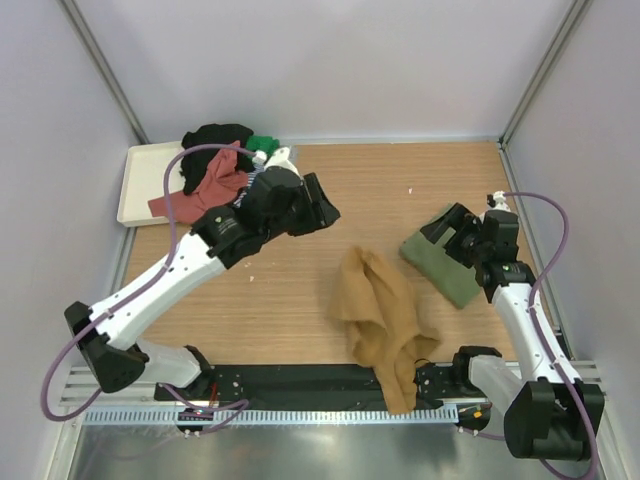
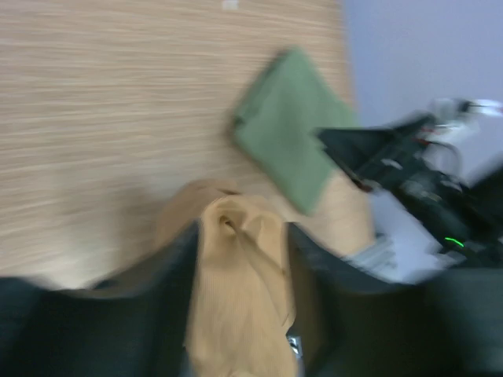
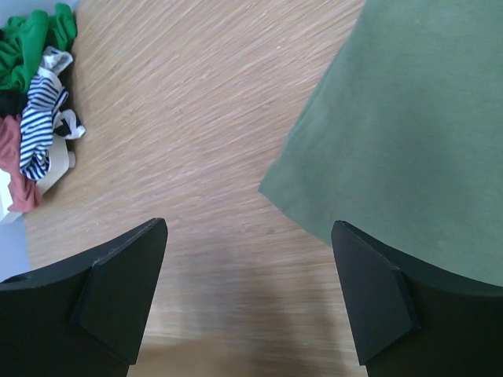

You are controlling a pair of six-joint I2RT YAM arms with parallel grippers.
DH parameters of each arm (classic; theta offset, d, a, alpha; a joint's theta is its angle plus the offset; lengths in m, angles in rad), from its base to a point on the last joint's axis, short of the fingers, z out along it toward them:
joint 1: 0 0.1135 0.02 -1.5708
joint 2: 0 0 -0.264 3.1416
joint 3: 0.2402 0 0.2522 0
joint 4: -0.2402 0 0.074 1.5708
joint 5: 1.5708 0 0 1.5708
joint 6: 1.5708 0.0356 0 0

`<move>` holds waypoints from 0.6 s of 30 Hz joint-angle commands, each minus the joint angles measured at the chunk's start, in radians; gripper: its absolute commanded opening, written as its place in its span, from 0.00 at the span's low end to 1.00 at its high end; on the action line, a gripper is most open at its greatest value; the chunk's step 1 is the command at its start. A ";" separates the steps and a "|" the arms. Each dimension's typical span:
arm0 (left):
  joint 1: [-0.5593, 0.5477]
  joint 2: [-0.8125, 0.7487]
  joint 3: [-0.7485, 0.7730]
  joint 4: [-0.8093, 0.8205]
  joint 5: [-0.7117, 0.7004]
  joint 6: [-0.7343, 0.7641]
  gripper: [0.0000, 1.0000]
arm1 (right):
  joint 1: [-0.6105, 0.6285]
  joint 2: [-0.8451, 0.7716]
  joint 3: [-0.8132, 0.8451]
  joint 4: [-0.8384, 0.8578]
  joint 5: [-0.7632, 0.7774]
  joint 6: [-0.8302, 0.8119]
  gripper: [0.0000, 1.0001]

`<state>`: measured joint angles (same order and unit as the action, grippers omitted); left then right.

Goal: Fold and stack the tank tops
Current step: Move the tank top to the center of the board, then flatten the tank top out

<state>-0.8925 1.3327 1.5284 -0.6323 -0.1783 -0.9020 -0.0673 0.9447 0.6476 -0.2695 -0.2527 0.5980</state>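
Nearest, one mustard tank top [image 1: 385, 315] lies crumpled at the table's [image 1: 290, 300] near edge, centre. One folded green top [image 1: 445, 268] lies right, with the right claw [image 3: 247, 228] over its edge, fingers wide apart. The left claw [image 1: 328, 208] hangs centre-left, parted and empty. Four more tops [image 1: 215, 170], black, red, green and striped, heap on one far-left tray [image 1: 135, 185].

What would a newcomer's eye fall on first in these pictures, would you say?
A crumpled mustard top sprawls mid-table, trailing to the near edge. At the right lies a neatly folded green top, with the open right gripper at its edge. At the far left, a heap of unfolded tops spills over a cream tray.
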 commanded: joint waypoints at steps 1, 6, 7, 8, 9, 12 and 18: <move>0.151 -0.017 -0.109 -0.006 -0.124 0.011 0.59 | 0.029 -0.001 0.044 -0.008 -0.013 -0.047 0.91; 0.267 0.008 -0.240 -0.020 -0.099 0.037 0.85 | 0.067 -0.026 0.012 -0.088 -0.008 -0.098 0.87; 0.267 0.006 -0.257 -0.009 -0.086 0.047 0.85 | 0.095 -0.027 0.009 -0.102 0.010 -0.107 0.84; 0.267 -0.007 -0.272 0.005 -0.052 0.070 0.85 | 0.096 -0.023 0.007 -0.126 0.027 -0.112 0.83; 0.267 -0.018 -0.310 0.012 -0.043 0.078 0.85 | 0.101 -0.020 0.006 -0.135 0.058 -0.104 0.81; 0.268 -0.088 -0.419 0.084 -0.059 0.087 0.88 | 0.101 0.026 0.001 -0.114 0.121 -0.072 0.80; 0.311 -0.197 -0.653 0.271 0.024 -0.002 1.00 | 0.130 0.169 0.020 -0.054 0.049 -0.030 0.68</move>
<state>-0.6121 1.1809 0.9501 -0.5209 -0.2192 -0.8749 0.0372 1.0809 0.6468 -0.3630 -0.1902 0.5430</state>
